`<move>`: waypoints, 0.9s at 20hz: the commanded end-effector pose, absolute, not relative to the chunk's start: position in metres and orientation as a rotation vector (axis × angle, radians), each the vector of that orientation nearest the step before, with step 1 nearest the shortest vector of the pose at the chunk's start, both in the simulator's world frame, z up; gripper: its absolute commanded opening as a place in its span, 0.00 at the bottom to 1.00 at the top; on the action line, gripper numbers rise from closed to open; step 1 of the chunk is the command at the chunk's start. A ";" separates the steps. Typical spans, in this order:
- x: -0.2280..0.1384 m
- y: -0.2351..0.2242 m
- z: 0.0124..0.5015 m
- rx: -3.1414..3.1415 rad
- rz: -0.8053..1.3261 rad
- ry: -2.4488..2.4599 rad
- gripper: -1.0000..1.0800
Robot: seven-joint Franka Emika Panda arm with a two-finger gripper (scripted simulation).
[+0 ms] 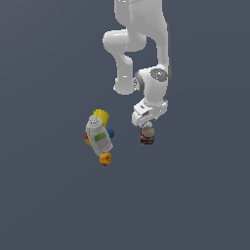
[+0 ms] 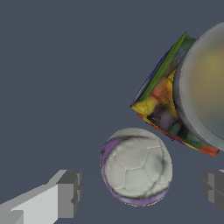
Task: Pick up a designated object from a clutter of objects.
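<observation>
The designated object [image 2: 136, 166] is a whitish-grey rounded ball with panel seams and a purplish edge. In the wrist view it lies between my two grey fingers [image 2: 69, 193], with a gap on each side. My gripper [image 2: 142, 191] is open around it and low over the floor. In the exterior view the gripper [image 1: 147, 128] hangs just above the small can [image 1: 147, 137], and the ball is mostly hidden there. The clutter of objects [image 1: 99, 136] lies to the exterior view's left, apart from the gripper.
A dark red-and-blue can with a grey round top [image 2: 192, 92] stands right beside the ball. The heap holds a white green-labelled bottle [image 1: 100, 137], a yellow piece [image 1: 101, 115], a blue bit [image 1: 111, 133], a red bit [image 1: 87, 140] and an orange ball [image 1: 105, 158].
</observation>
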State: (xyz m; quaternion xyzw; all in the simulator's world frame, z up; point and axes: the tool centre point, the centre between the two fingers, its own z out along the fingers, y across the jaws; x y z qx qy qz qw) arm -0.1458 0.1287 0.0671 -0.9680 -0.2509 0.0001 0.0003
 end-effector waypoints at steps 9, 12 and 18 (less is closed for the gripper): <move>-0.146 0.129 0.037 -3.040 0.000 -0.790 0.96; -0.146 0.129 0.036 -3.040 0.000 -0.790 0.00; -0.146 0.129 0.036 -3.040 0.000 -0.790 0.00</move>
